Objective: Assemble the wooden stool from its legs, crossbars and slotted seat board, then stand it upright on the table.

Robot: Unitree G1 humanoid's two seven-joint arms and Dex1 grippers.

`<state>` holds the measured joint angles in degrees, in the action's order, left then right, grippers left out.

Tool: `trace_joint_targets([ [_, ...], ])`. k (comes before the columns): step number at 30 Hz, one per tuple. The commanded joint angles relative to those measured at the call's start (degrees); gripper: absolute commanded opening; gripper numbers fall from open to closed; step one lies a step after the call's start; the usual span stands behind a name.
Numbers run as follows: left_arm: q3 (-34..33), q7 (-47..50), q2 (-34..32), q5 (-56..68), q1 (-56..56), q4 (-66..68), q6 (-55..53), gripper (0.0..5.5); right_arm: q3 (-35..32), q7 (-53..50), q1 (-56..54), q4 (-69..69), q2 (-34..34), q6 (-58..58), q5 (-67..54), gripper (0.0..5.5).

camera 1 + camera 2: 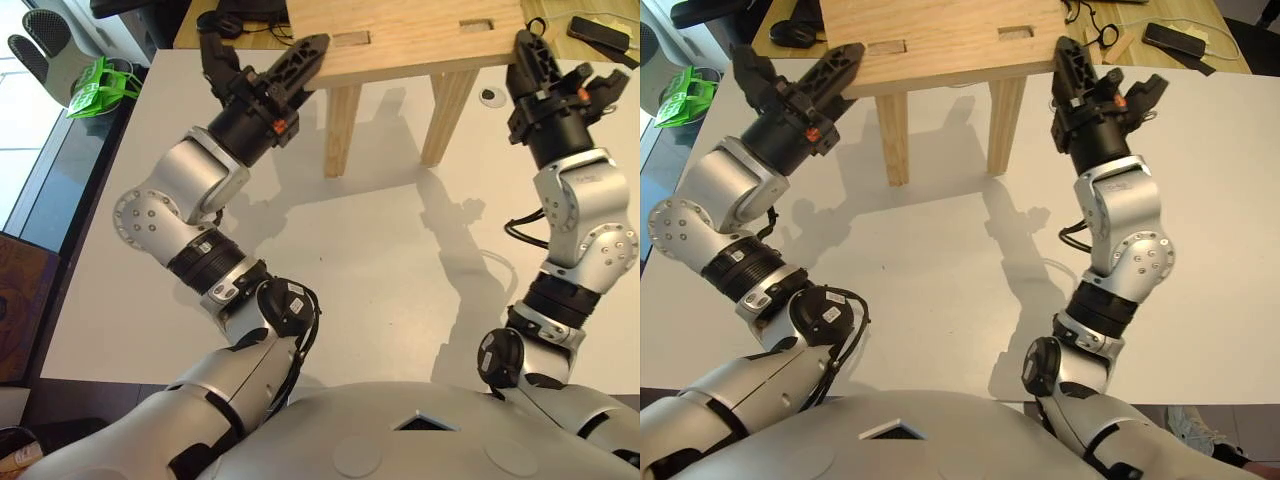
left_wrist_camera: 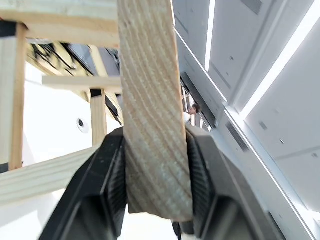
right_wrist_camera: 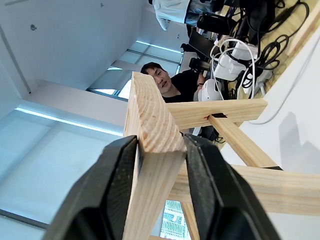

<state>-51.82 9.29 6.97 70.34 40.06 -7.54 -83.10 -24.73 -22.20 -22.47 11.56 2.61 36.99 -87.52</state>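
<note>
The assembled wooden stool is being set upright at the far side of the white table (image 1: 350, 270). Its slotted seat board (image 1: 420, 30) is on top, and two front legs (image 1: 342, 130) (image 1: 445, 115) rest on the table. Crossbars (image 2: 75, 82) show under the seat in the left wrist view. My left gripper (image 1: 300, 58) is shut on the seat board's left edge, with the wood pinched between its pads (image 2: 112, 170). At the board's right edge my right gripper (image 1: 525, 55) is shut on the wood too, its fingers (image 3: 120, 175) pressed against both faces.
A small black round hole (image 1: 490, 95) marks the table right of the stool. A green bag (image 1: 100, 85) sits off the table's far left corner. A dark phone (image 1: 600, 35) and cables lie on the desk behind. The near half of the table is bare.
</note>
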Motion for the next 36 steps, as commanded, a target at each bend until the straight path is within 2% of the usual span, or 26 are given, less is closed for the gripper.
trace_joint_targets([
  [1,5.5,22.0,11.9,-0.6,6.9,-3.8,13.6,1.37,7.3,-4.7,-8.7,6.9,5.9,-6.3,4.6,1.48],
  [7,15.8,27.2,12.5,-3.3,-2.9,-1.9,29.6,1.4,9.3,-10.1,-13.0,4.4,9.9,-14.5,12.7,1.47],
  [13,27.5,33.1,11.2,-9.3,-15.8,2.7,38.7,1.4,11.4,-13.2,-12.9,-1.2,7.9,-17.2,20.8,1.47],
  [18,32.4,37.5,6.6,-13.9,-15.1,9.7,47.7,1.44,10.8,-16.2,-17.6,-8.5,6.7,-19.0,27.4,1.44],
  [21,34.9,38.9,4.4,-14.4,-15.1,13.1,50.0,1.44,11.3,-17.9,-16.7,-11.2,7.1,-19.0,30.2,1.43],
  [25,39.3,32.7,3.5,-12.6,-15.3,11.2,52.6,1.44,13.0,-13.9,-15.3,-9.9,7.9,-18.6,29.4,1.42],
  [27,41.9,28.1,1.5,-12.7,-14.5,8.7,53.3,2.15,13.2,-11.1,-15.6,-8.6,7.9,-19.3,28.8,2.05],
  [35,45.1,19.2,0.0,-19.5,-14.1,3.6,51.4,3.5,13.6,-6.3,-13.8,-5.7,8.7,-19.7,28.9,3.54],
  [36,44.9,18.8,0.2,-19.9,-14.2,3.5,51.2,3.71,13.5,-6.5,-13.4,-6.0,8.7,-19.6,29.1,3.57],
])
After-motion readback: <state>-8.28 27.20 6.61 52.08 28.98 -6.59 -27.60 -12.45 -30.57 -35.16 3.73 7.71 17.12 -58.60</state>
